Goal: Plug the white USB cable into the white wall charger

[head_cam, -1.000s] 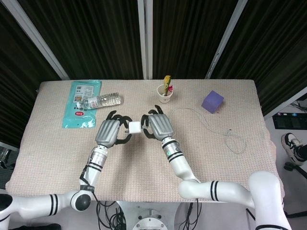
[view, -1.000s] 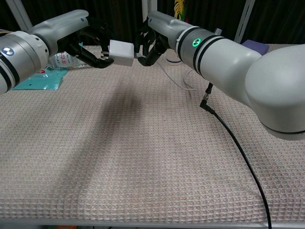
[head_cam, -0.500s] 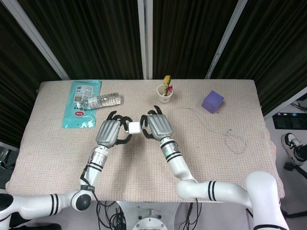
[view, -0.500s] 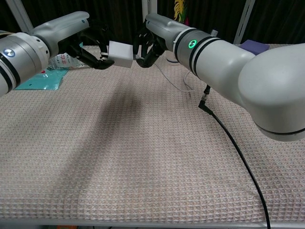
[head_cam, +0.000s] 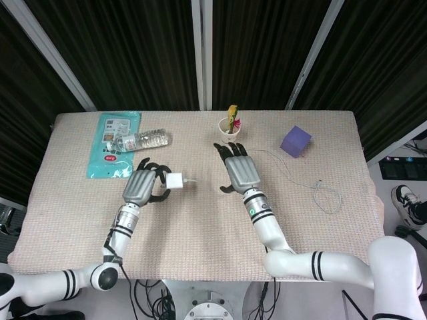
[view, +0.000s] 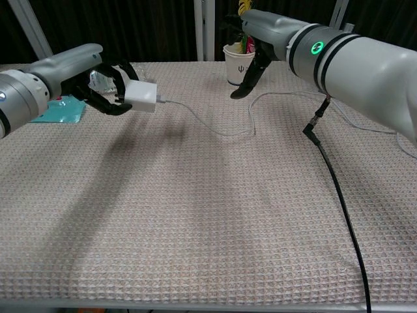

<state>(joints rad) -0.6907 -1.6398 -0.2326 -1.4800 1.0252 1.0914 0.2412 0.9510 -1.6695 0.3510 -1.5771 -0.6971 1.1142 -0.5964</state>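
My left hand [head_cam: 139, 186] [view: 104, 90] holds the white wall charger [head_cam: 175, 181] [view: 140, 96] above the cloth at the left of centre. The white USB cable [view: 195, 118] sits with its plug in the charger's right face and trails right across the table. It passes under my right arm to a loop [head_cam: 327, 199] near the right edge. My right hand [head_cam: 240, 170] [view: 253, 62] hovers to the right of the charger, fingers spread, holding nothing and clear of the cable.
A paper cup [head_cam: 229, 131] [view: 238, 63] with a yellow item stands behind my right hand. A purple box [head_cam: 295, 141] lies at the back right. A water bottle [head_cam: 143, 141] and a teal packet [head_cam: 112, 143] lie back left. A black arm cable [view: 339, 195] crosses the right foreground.
My right hand let go of the plug, opened and moved right and back. My left hand drew the charger left and lower, with the cable now stuck in it.
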